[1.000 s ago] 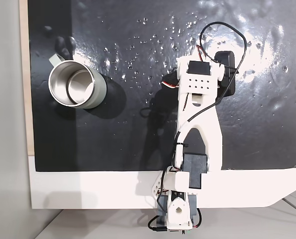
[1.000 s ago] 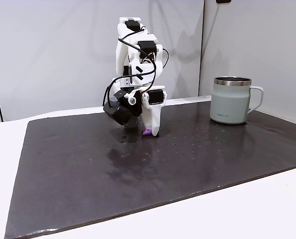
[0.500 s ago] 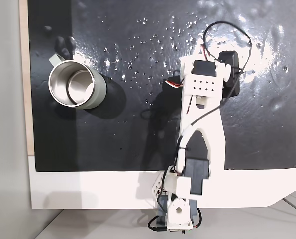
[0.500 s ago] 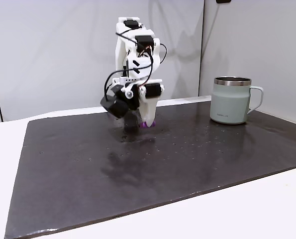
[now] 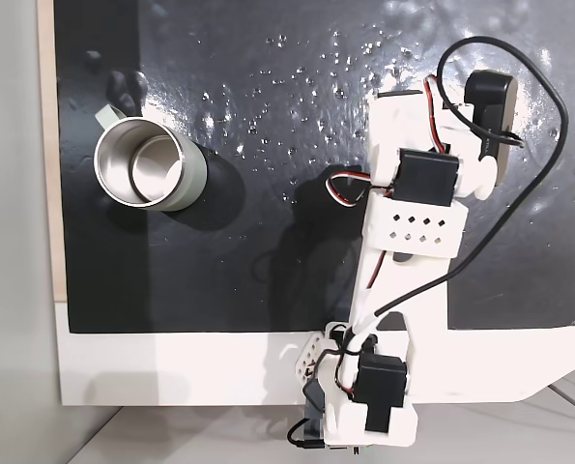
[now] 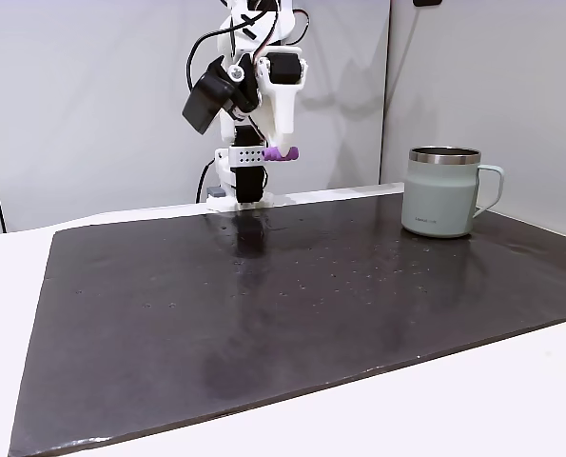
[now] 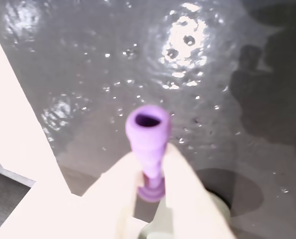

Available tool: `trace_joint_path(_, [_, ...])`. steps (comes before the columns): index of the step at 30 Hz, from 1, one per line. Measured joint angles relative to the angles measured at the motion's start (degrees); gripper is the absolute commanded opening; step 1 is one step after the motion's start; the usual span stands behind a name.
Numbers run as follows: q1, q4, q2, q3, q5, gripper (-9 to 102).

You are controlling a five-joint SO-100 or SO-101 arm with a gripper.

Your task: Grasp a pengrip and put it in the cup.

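We see the gripper (image 6: pixel 279 152) now lifted high off the mat (image 6: pixel 359 286), pinched on the purple pengrip (image 6: pixel 281 153), which a second ago sat low; grasp done, the cup (image 6: pixel 442 190) well to the right is next

Gripper (image 6: pixel 281 152): raised from the dark mat (image 6: pixel 292 314) to well above it. Pengrip (image 6: pixel 280 153): lifted off the mat, now pinched between the fingertips, seemingly lying crosswise. Arm (image 5: pixel 403 242): upper links swung up; wrist shifted rightward in the top-down fixed view.
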Motion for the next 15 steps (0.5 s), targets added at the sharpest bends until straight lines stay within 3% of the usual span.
trace_joint_path(15, [-26.3, 8.6, -7.6, -22.1, 7.6, 0])
